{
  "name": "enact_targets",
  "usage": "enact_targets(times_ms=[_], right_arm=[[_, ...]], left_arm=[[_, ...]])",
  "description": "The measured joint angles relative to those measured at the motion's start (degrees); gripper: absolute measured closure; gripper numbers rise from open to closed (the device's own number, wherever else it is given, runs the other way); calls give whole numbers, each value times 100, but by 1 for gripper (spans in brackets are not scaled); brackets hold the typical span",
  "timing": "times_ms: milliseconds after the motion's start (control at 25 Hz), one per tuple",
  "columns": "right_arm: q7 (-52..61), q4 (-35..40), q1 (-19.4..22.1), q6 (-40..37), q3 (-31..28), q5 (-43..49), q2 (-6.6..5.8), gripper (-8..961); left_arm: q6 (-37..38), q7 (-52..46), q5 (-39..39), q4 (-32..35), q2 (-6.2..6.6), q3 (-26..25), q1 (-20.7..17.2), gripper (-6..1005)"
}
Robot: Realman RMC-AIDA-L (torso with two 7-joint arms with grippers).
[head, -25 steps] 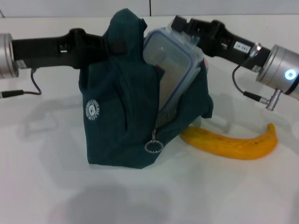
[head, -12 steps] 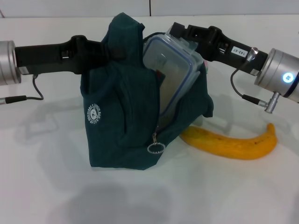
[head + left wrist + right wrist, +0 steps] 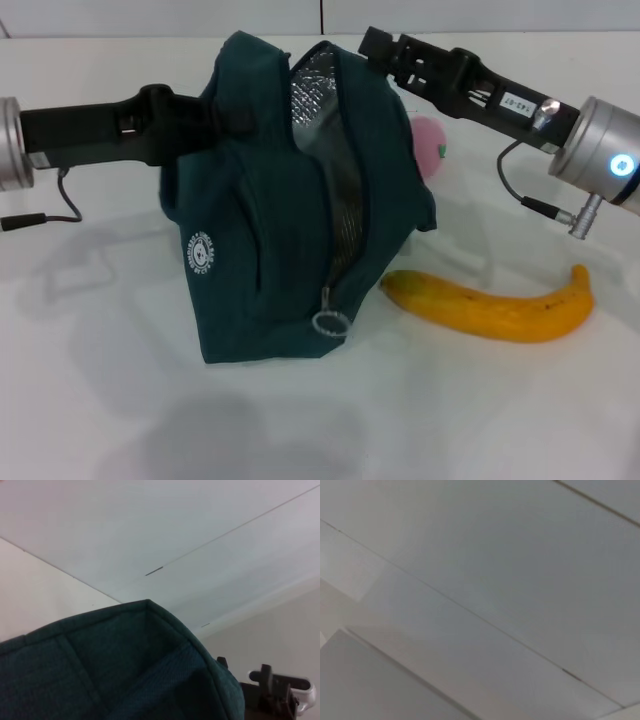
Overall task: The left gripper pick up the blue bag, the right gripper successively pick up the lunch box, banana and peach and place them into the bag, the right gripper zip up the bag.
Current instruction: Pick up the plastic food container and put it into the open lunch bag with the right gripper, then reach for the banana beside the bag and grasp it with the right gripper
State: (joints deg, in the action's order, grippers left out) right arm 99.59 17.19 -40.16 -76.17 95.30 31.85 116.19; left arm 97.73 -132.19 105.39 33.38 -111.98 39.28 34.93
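Now the blue bag (image 3: 285, 210) stands upright on the white bench (image 3: 120, 400), its mouth gaping so the silver foil lining (image 3: 318, 95) shows. The left tool (image 3: 235, 105) reaches in from the left at the bag's upper edge and appears to be holding the fabric up, though its fingers are buried in the cloth and I cannot tell how they stand. The right tool (image 3: 375, 45) hangs just over the bag's open top on the far side; whether its fingers are apart or together is not clear, and nothing shows between them.

Judging by what lies out, the lunch box is not visible anywhere on the bench, so it is probably down inside the bag, hidden by the wall. The banana (image 3: 490, 305) lies on the bench just right of the bag's base, untouched, and the peach (image 3: 428, 145) sits behind the bag's right shoulder, partly screened by it. So roughly one of three items seems stowed; banana, peach and the zip remain. The ring zipper pull (image 3: 330, 322) hangs low on the front, the zip undone.

Only the head view gives this layout. The left wrist view shows a folded corner of the bag (image 3: 130, 670) close up against wall panels, with a dark part of the other arm beyond. The right wrist view shows pale panels only.
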Motion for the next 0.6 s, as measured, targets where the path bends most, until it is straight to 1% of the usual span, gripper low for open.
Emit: enact_targets(times_ms=[160, 240, 400, 440, 520, 600], right_arm=[[-140, 46, 68, -65, -28, -4, -44, 592], [-273, 63, 97, -109, -43, 21, -131, 544], [-549, 294, 182, -158, -55, 281, -496, 369], [-545, 424, 208, -111, -55, 432, -636, 325], [-486, 695, 251, 14, -56, 705, -869, 251], [-307, 1155, 332, 194, -81, 1160, -1116, 177]], left_arm=[[0, 14, -1, 24, 22, 0, -58, 966], [1, 20, -1, 29, 27, 1, -82, 966], [12, 31, -3, 33, 36, 1, -116, 966], [24, 33, -8, 35, 40, 1, -127, 966], [60, 35, -25, 42, 62, 4, -168, 966], [68, 35, -27, 43, 76, 12, -176, 966]])
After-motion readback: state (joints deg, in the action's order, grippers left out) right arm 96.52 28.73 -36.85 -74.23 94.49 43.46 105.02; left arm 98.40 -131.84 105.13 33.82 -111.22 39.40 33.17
